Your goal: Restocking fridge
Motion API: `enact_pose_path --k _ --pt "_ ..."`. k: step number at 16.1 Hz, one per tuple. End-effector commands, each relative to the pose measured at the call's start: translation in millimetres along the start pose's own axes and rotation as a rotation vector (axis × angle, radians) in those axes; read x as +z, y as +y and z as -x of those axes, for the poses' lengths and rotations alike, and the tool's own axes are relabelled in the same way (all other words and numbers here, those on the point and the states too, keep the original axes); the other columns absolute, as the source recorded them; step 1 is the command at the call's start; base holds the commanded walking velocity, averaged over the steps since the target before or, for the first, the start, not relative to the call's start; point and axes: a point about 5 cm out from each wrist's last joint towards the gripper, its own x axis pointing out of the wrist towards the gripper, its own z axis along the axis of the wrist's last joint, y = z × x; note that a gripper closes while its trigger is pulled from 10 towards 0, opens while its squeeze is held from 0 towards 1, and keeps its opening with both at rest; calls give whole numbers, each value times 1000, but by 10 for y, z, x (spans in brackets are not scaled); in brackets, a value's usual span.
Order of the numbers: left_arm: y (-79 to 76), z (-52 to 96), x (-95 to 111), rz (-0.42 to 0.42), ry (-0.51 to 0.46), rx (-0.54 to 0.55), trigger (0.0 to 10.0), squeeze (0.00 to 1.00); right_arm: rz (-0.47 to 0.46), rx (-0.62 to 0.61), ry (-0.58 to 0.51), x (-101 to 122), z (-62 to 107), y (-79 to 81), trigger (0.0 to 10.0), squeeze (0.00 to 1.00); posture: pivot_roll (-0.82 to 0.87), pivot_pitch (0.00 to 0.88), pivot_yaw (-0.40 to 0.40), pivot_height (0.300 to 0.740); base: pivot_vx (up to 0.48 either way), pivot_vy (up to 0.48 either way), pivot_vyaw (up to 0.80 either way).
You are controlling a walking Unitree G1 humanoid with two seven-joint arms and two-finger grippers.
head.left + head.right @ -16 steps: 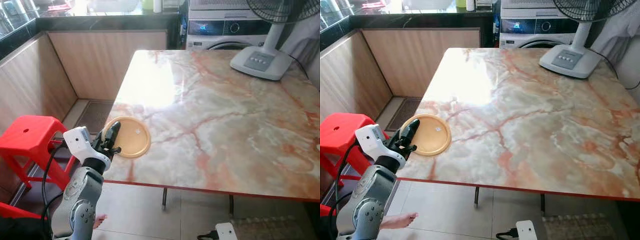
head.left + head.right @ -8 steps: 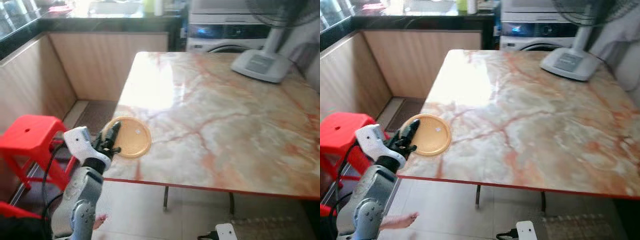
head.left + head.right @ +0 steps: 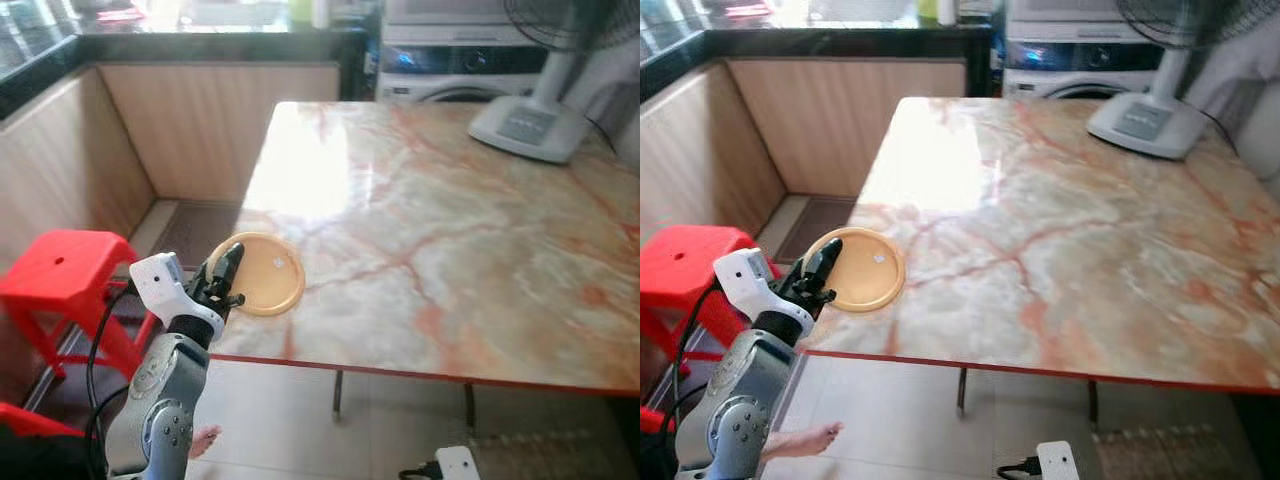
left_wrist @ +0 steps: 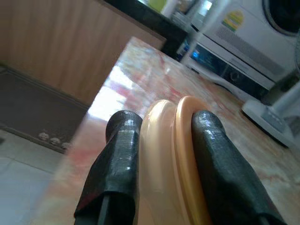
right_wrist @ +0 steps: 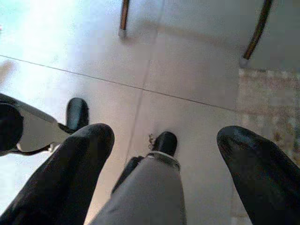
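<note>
A round tan plate (image 3: 265,272) is held up off the marble table (image 3: 450,220), near its front left corner. My left gripper (image 3: 225,277) reaches in from the table's left edge and is shut on the plate's near rim. In the left wrist view the plate's rim (image 4: 176,154) runs between the two black fingers (image 4: 119,154). My right gripper (image 5: 165,138) hangs low beside the table, open, with tiled floor below it.
A white fan base (image 3: 525,125) stands on the table's far right corner. A red stool (image 3: 55,270) is just left of my left arm. Wooden panelled walls and a dark counter lie behind, with a washing machine (image 3: 450,60) beyond the table. A person's bare foot (image 3: 805,438) rests on the floor.
The camera has swayed slightly. My left gripper stays shut on the plate, which is still held up off the table.
</note>
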Motion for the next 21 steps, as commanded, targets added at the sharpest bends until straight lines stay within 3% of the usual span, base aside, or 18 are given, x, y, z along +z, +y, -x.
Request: enact_pose_path --k 1,12,21 --pt "5 -1 41 -3 -11 -1 10000 0 7 14 9 -23 -1 51 10000 0 79 27 56 740 0 480 0" --pt "9 -18 53 -2 -19 0 10000 0 6 16 8 -11 -4 52 10000 0 82 19 55 740 0 480 0" --pt "21 -16 -14 -70 13 -2 10000 0 8 16 26 -22 -6 56 10000 0 82 16 56 740 0 27 -169"
